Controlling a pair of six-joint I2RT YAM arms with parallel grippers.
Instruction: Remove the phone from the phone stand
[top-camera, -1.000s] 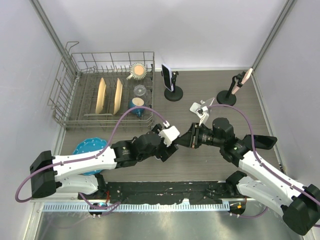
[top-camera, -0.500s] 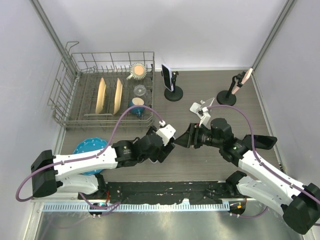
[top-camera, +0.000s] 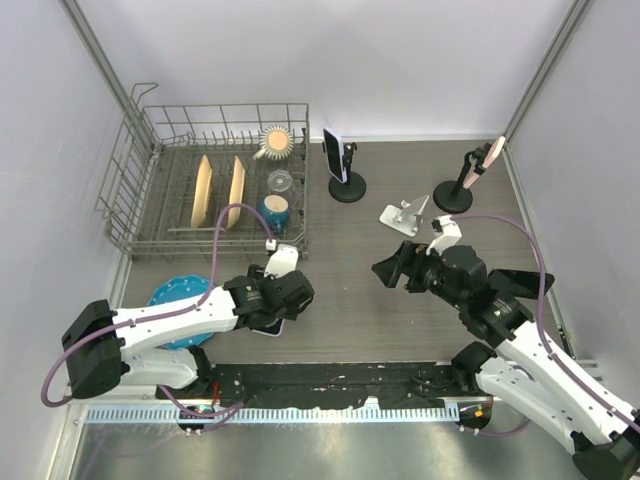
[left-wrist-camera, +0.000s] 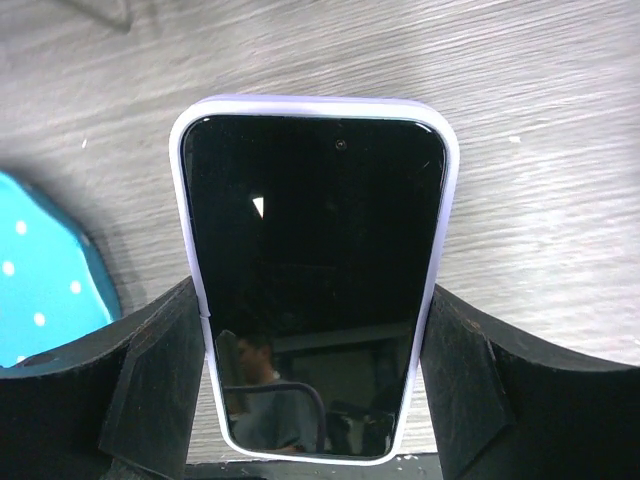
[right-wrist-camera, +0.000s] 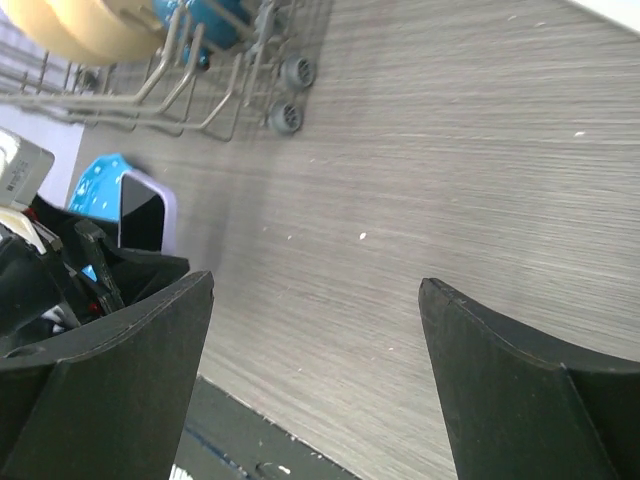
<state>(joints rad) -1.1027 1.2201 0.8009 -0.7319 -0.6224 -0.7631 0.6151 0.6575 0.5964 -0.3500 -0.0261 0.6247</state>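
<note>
My left gripper (left-wrist-camera: 312, 365) is clamped on the phone (left-wrist-camera: 315, 250), screen up, low over the table (left-wrist-camera: 540, 150) just beside the blue plate (left-wrist-camera: 40, 285), well apart from the white stand (top-camera: 404, 214). My right gripper (right-wrist-camera: 315, 290) hangs with fingers spread wide, holding nothing.

The left gripper (top-camera: 272, 312) is angling downward, its fingers (left-wrist-camera: 150, 380) pressing both long edges of the phone (left-wrist-camera: 315, 250). The right gripper (top-camera: 393, 270) is hanging with fingers (right-wrist-camera: 110, 380) spread wide apart.
</note>
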